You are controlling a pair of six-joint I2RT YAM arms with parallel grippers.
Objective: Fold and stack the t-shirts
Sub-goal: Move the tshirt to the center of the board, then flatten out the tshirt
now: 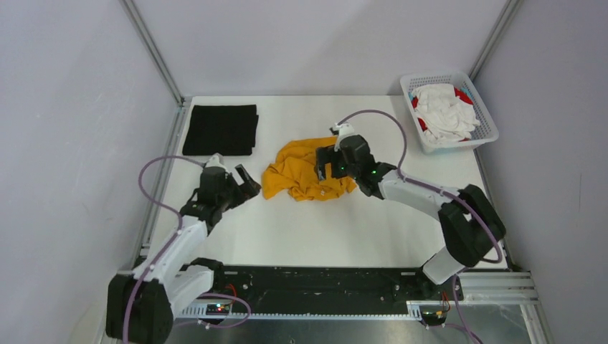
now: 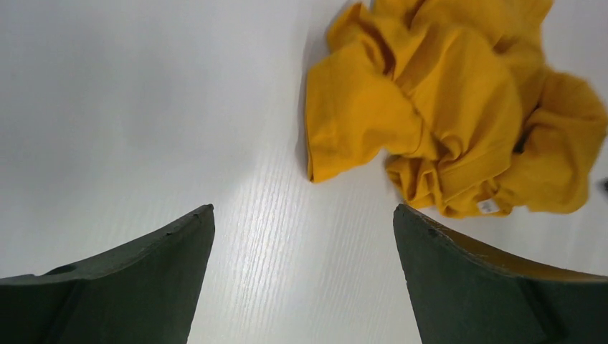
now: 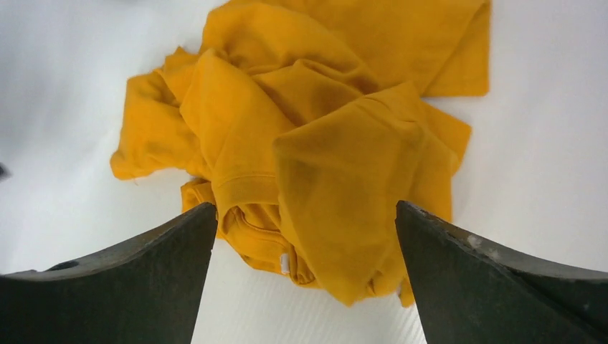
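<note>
So the mustard-orange t-shirt (image 1: 305,172) is lying in a crumpled heap around the middle of the white worktop (image 1: 344,236), not flat at all: folds are piling over each other and a small white label is peeking out along its near edge. The right arm (image 1: 423,193) is reaching in from the right side and hanging over the right part of that heap. The right jaws are standing wide apart and not gripping anything. In the right wrist view the orange cloth is filling the gap between the two dark fingers (image 3: 143,272), but I can't tell whether the tips are actually touching the fabric.

The left arm (image 1: 193,222) is angling in from the left – the left jaws are spread open too, holding nothing, and sitting over bare worktop just beside the shirt's left edge. From the left wrist camera the shirt is showing up ahead and off to the right, clear of both fingers (image 2: 136,279).

The black t-shirt (image 1: 221,130) is lying folded into a tidy rectangle at the far left of the worktop, well apart from the orange one. Over in the far right corner a white mesh basket (image 1: 487,131) is holding bunched-up white cloth (image 1: 444,111) with bits of red (image 1: 464,97) poking out around it.
</note>
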